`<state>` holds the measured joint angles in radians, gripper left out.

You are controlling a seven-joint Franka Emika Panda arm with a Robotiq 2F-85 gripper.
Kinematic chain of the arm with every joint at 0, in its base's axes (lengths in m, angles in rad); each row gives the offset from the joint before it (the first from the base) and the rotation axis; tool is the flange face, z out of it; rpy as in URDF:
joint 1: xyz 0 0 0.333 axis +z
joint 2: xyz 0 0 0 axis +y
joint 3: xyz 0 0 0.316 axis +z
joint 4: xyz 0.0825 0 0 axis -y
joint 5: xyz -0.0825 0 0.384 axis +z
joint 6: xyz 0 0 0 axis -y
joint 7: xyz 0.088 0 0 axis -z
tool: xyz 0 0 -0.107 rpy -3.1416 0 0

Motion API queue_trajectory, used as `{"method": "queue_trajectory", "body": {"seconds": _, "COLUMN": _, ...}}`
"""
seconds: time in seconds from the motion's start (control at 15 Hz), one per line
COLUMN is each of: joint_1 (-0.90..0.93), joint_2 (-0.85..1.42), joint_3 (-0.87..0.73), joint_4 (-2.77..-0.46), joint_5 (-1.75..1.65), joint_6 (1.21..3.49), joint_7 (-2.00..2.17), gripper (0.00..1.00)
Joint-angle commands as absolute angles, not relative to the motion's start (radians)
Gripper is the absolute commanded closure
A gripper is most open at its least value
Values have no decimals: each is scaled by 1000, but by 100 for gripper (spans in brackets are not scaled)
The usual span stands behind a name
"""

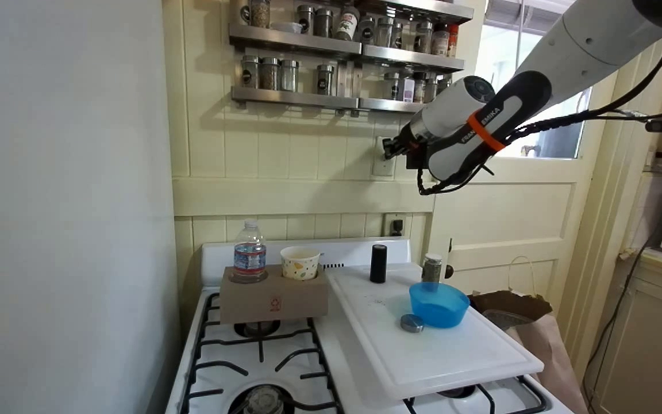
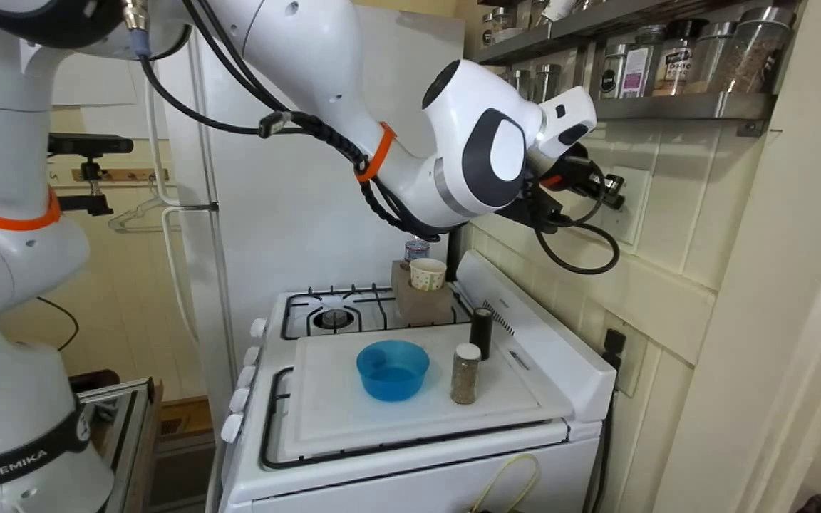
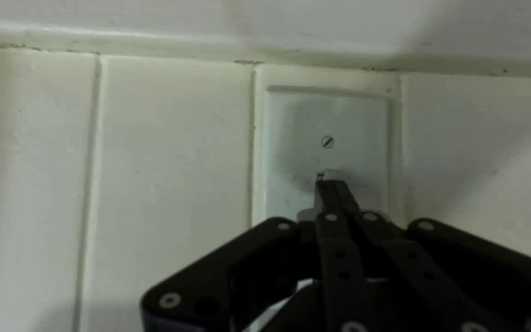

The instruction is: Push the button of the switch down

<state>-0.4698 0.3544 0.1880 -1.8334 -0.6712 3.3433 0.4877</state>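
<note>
The switch is a pale wall plate that shows in both exterior views (image 1: 384,168) (image 2: 636,191) and in the wrist view (image 3: 302,122). Its button (image 3: 333,174) is a small pale nub in a dark slot, mostly hidden behind my fingertips. My gripper is black, with its fingertips together and nothing seen between them, in the wrist view (image 3: 331,183). In both exterior views (image 1: 387,148) (image 2: 617,192) its tips are at the plate. The tips overlap the button in the wrist view; I cannot tell whether they touch it.
Metal shelves (image 1: 296,98) with spice jars hang above the switch. A wooden rail (image 1: 285,195) runs below it and shows at the top of the wrist view. Below are the stove with a white board (image 1: 440,362), blue bowl (image 1: 439,307) and black bottle (image 1: 378,264).
</note>
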Motion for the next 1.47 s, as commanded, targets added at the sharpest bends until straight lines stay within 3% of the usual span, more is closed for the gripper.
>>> {"method": "queue_trajectory", "body": {"seconds": 0.0, "joint_1": -492, "joint_2": 347, "joint_3": 221, "joint_4": -1858, "joint_5": -669, "joint_6": 3273, "joint_7": 497, "gripper": 100}}
{"method": "queue_trajectory", "body": {"seconds": 0.2, "joint_1": -525, "joint_2": 297, "joint_3": 290, "joint_4": -1894, "joint_5": -654, "joint_6": 3223, "joint_7": 509, "gripper": 100}}
{"method": "queue_trajectory", "body": {"seconds": 0.67, "joint_1": -820, "joint_2": 187, "joint_3": 764, "joint_4": -2053, "joint_5": -335, "joint_6": 3002, "joint_7": 385, "gripper": 100}}
{"method": "queue_trajectory", "body": {"seconds": 0.73, "joint_1": -877, "joint_2": 170, "joint_3": 840, "joint_4": -2065, "joint_5": -247, "joint_6": 2948, "joint_7": 348, "gripper": 94}}
{"method": "queue_trajectory", "body": {"seconds": 0.8, "joint_1": -934, "joint_2": 152, "joint_3": 906, "joint_4": -2067, "joint_5": -170, "joint_6": 2896, "joint_7": 315, "gripper": 73}}
{"method": "queue_trajectory", "body": {"seconds": 1.0, "joint_1": -1119, "joint_2": 106, "joint_3": 1108, "joint_4": -2028, "joint_5": 66, "joint_6": 2679, "joint_7": 209, "gripper": 53}}
{"method": "queue_trajectory", "body": {"seconds": 1.13, "joint_1": -1186, "joint_2": 8, "joint_3": 1138, "joint_4": -2001, "joint_5": 219, "joint_6": 2510, "joint_7": 151, "gripper": 37}}
{"method": "queue_trajectory", "body": {"seconds": 1.27, "joint_1": -1217, "joint_2": -86, "joint_3": 1120, "joint_4": -1986, "joint_5": 331, "joint_6": 2348, "joint_7": 112, "gripper": 22}}
{"method": "queue_trajectory", "body": {"seconds": 1.33, "joint_1": -1025, "joint_2": -131, "joint_3": 903, "joint_4": -1974, "joint_5": 377, "joint_6": 2264, "joint_7": 98, "gripper": 15}}
{"method": "queue_trajectory", "body": {"seconds": 1.4, "joint_1": -995, "joint_2": -149, "joint_3": 862, "joint_4": -1971, "joint_5": 362, "joint_6": 2179, "joint_7": 121, "gripper": 7}}
